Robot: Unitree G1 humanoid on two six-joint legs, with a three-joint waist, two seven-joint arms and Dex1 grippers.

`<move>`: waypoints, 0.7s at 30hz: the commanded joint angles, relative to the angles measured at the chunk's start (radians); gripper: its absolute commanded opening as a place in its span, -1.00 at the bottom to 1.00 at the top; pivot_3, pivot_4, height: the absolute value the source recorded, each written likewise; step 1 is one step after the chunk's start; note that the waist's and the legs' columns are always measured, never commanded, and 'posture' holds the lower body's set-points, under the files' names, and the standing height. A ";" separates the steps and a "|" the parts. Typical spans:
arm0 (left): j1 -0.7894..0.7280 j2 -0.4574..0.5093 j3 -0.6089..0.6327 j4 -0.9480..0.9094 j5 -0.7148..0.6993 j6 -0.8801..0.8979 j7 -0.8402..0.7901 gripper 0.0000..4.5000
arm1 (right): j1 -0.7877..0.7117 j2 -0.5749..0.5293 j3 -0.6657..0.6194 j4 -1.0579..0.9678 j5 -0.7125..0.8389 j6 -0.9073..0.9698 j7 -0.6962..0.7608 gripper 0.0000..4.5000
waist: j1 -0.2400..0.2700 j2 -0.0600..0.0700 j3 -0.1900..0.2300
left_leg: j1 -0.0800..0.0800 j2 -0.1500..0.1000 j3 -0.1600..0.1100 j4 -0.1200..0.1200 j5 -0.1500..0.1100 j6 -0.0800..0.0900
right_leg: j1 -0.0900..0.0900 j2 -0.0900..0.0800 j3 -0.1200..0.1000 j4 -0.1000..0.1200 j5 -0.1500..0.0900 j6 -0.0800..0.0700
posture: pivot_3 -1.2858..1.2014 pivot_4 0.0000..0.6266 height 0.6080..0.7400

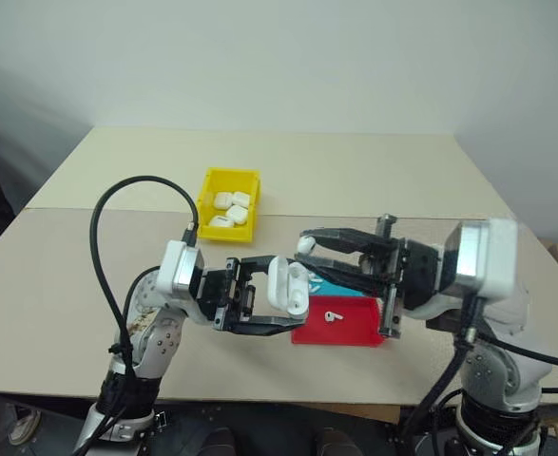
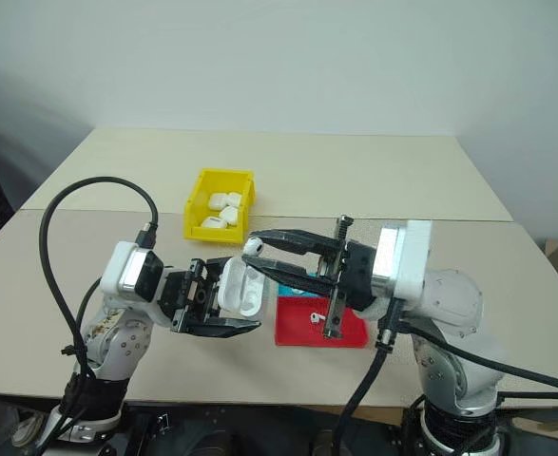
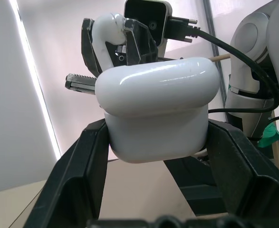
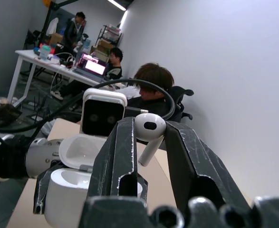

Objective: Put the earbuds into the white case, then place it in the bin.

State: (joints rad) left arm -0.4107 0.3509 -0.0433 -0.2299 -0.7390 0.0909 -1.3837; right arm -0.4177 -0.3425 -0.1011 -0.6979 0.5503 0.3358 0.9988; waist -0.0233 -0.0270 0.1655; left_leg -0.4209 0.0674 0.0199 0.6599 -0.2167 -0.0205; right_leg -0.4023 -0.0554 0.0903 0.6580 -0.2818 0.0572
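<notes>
My left gripper (image 1: pixel 277 294) is shut on the white case (image 1: pixel 288 285), held above the table with its lid hinged open toward the right arm. My right gripper (image 1: pixel 305 247) points at it from the right, shut on one of the earbuds (image 1: pixel 305 244) at its fingertips, just above the open case. In the right wrist view that earbud (image 4: pixel 149 128) sits between the two fingers, stem down, over the case (image 4: pixel 77 183). Another earbud (image 1: pixel 333 315) lies on the red tray (image 1: pixel 355 331). The yellow bin (image 1: pixel 229 175) stands behind on the table.
The bin holds several white cases (image 1: pixel 231 209). A corner of a blue tray (image 1: pixel 319 283) shows behind the red tray, under the right gripper. The tan table (image 1: pixel 355 171) reaches to a wall. People (image 4: pixel 149 83) sit at desks in the room beyond.
</notes>
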 commanded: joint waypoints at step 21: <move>-0.022 0.015 0.000 -0.035 0.010 -0.022 -0.016 0.25 | 0.046 -0.117 0.096 0.033 0.001 -0.186 -0.029 -0.67 | 0.006 0.000 0.000 | 0.000 0.000 0.000 0.000 0.000 0.000 | 0.000 0.000 0.000 -0.001 0.000 0.000 | 0.03 -0.52 1.00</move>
State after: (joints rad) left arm -0.4183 0.3664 -0.0434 -0.2380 -0.7259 0.0886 -1.4018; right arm -0.3734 -0.4505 -0.0083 -0.6564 0.5511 0.1764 0.9786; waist -0.0168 -0.0271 0.1655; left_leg -0.4208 0.0673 0.0200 0.6599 -0.2167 -0.0205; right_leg -0.4019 -0.0554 0.0903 0.6575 -0.2818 0.0572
